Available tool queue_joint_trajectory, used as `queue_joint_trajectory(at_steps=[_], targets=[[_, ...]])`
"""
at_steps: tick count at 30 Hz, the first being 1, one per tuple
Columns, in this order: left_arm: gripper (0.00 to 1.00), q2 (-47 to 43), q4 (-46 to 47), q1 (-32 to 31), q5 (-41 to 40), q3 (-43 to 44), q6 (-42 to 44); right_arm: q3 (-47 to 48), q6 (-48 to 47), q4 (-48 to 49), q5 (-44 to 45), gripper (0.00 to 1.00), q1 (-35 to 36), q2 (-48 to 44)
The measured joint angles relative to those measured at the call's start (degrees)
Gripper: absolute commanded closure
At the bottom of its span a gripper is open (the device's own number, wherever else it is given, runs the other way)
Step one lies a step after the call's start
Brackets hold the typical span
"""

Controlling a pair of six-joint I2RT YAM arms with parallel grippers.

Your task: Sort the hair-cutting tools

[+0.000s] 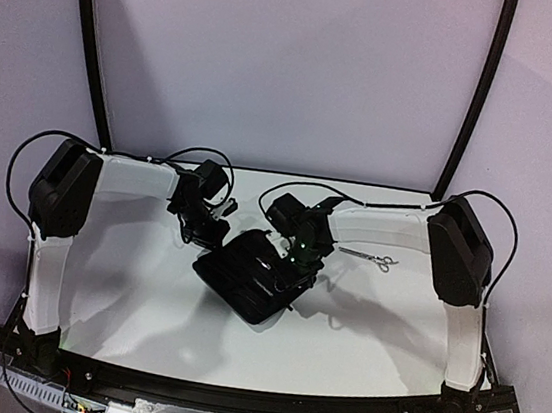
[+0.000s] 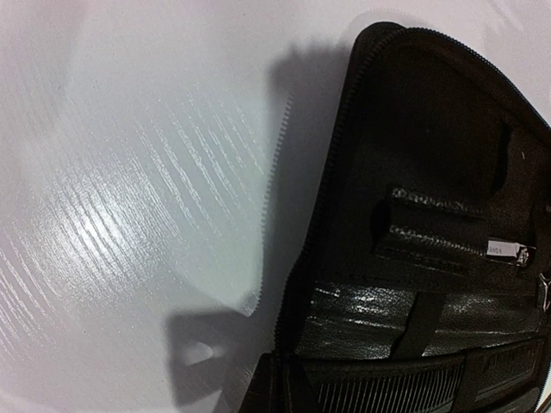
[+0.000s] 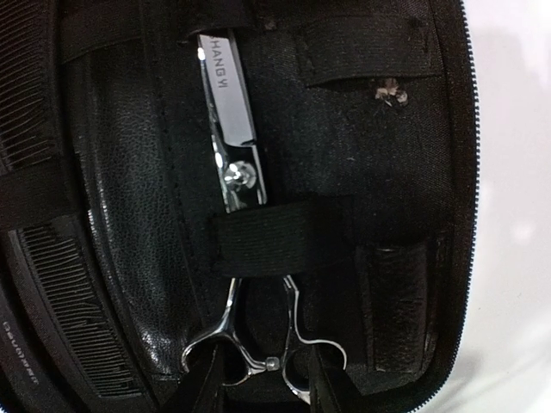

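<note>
Inside the case [image 3: 387, 172], scissors [image 3: 237, 185] sit strapped: light, stiff, slick steel, probably best taken at the loops. Right fingers [image 3: 203, 389] straddle those, part-open, grip uncertain. Left fingers [image 1: 211, 229] are closed at the case's far-left edge.

There were two silver scissors: the loose scissors [image 1: 380, 262] right of centre in the overhead view, and the strapped scissors [image 3: 234, 146] at the middle of the right wrist view. One black zip case [image 1: 247, 276] lay open at the centre of the overhead view. One black comb [image 3: 77, 301] showed for certain, at the lower left of the right wrist view; whether the teeth above it belonged to a second could not be told. Several elastic straps [image 3: 275, 243] crossed the lining there. The arms numbered two: the left arm [image 1: 55, 240] and the right arm [image 1: 462, 330].
</note>
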Motion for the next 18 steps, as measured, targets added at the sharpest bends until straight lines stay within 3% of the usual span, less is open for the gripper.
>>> queue_joint_trajectory(at_steps=[18], targets=[[0.99, 0.0, 0.0, 0.0, 0.4, 0.0, 0.0, 7.4, 0.8, -2.6, 1.4, 0.72, 1.4, 4.7]])
